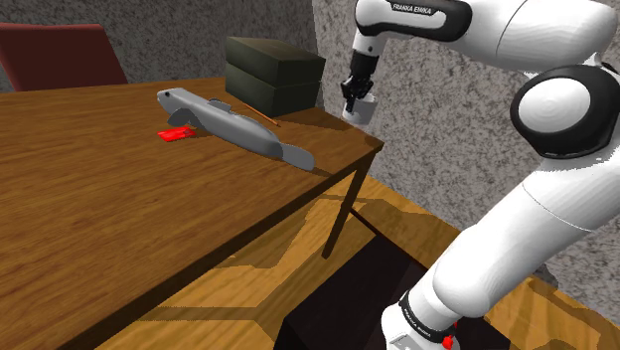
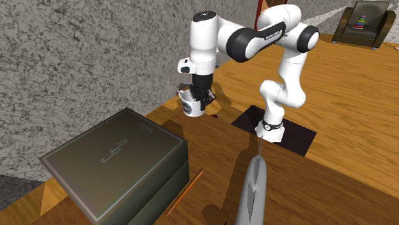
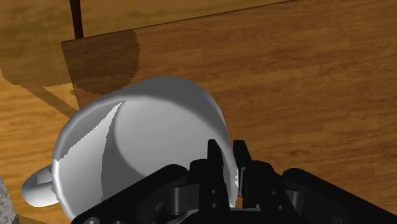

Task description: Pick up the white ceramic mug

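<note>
Over the table's corner nearest the arm's stand, the gripper point(image 1: 356, 99) point(image 2: 201, 97) point(image 3: 227, 153) is clenched on the white mug point(image 1: 362, 110) point(image 2: 192, 108) point(image 3: 153, 127). One finger sits inside the rim and one outside, pinching the wall between them. In the shoulder view the mug hangs at about two o'clock from the grey fish-shaped thing point(image 1: 233, 124) point(image 2: 252, 192). It seems lifted clear of the wooden table point(image 1: 99, 219) point(image 3: 305, 76), since its shadow lies apart from it in the wrist view, though I can't be sure from where I stand.

The dark box point(image 1: 273, 70) point(image 2: 115, 163) is the closest neighbour. It stands at the mug's nine o'clock in the shoulder view, near but not touching. A thin orange stick point(image 1: 266, 117) point(image 2: 185, 192) lies between the box and the fish. A small red piece point(image 1: 177, 133) lies right against the fish, at nine o'clock from its middle. A speckled grey wall point(image 1: 437, 149) point(image 2: 77, 64) rises just behind the mug, and a red-brown chair point(image 1: 60, 55) stands at the table's far side, around ten o'clock.

The mug's mouth opens upward toward the hand, so its long axis runs roughly up and down. Its handle point(image 3: 38, 188) juts sideways, about a half-turn round the rim from the fingers.

I count one mug, one box, one fish, one stick, one red piece and two chairs.
</note>
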{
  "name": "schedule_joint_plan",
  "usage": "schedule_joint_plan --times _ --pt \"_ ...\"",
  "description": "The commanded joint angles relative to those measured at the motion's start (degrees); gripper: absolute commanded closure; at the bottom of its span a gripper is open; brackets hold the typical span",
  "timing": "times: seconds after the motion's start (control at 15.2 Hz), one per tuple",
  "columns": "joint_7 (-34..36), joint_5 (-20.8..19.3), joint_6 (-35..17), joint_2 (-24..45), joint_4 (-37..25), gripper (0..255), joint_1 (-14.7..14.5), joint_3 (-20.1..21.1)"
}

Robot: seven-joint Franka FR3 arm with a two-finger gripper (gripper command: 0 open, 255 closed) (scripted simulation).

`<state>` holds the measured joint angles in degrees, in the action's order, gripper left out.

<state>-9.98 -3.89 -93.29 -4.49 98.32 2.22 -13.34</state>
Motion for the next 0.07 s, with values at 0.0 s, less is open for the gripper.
schedule_joint_plan --times 0.0 --pt "-0.1 0.0 0.5 0.1 -0.5 255 0.0 0.0"
